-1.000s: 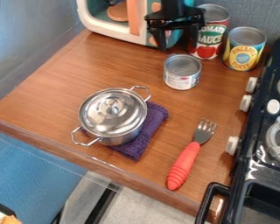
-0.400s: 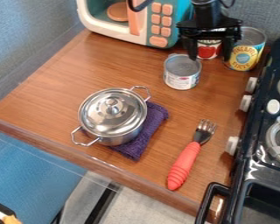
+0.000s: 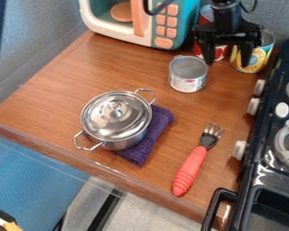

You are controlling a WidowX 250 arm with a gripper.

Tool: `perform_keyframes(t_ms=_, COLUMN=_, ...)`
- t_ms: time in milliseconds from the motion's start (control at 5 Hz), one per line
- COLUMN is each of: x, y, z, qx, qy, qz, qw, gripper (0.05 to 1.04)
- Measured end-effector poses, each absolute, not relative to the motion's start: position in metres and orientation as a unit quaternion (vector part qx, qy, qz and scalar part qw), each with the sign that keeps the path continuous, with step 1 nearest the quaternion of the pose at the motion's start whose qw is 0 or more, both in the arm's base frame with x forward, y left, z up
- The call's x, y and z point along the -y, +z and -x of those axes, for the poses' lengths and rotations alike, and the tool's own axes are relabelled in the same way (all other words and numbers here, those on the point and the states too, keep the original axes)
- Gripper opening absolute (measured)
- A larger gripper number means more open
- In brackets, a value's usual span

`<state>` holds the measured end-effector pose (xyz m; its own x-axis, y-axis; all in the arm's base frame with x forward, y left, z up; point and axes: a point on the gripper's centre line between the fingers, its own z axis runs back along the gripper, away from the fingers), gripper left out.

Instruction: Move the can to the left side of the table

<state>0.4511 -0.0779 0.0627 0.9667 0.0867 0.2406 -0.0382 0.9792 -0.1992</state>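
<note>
We've got a brown wood-look table (image 3: 50, 99) mid-scene, front edge running from 9 to 5 o'clock. Grey wall (image 3: 38, 36) at 10, more of it past the table's back at 1. Black stove (image 3: 255, 167) at 3 to 5. Below the table: blue surface (image 3: 32, 180) at 7, pale grey floor (image 3: 147, 216) at 6. We see light glinting off the table edge.

Illumination was bright and diffuse. Specular highlights marked the metal lid (image 3: 115, 112) and the near edge of the worktop (image 3: 62, 90).
</note>
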Motion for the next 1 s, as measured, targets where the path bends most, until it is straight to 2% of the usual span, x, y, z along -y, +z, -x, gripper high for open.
perform_keyframes(t_ms=400, x=0.080, y=0.041, z=-0.454, qx=0.109, qy=0.054, qz=0.095, qw=0.988, gripper=1.001)
perform_keyframes(t_ms=800, x=0.063, y=0.028, z=-0.446, qx=0.098, qy=0.064, qz=0.073, qw=0.990, gripper=0.999)
perform_keyframes(t_ms=1000, x=0.035, y=0.038, z=-0.441, qx=0.104, qy=0.085, qz=0.063, qw=0.989, gripper=0.999)
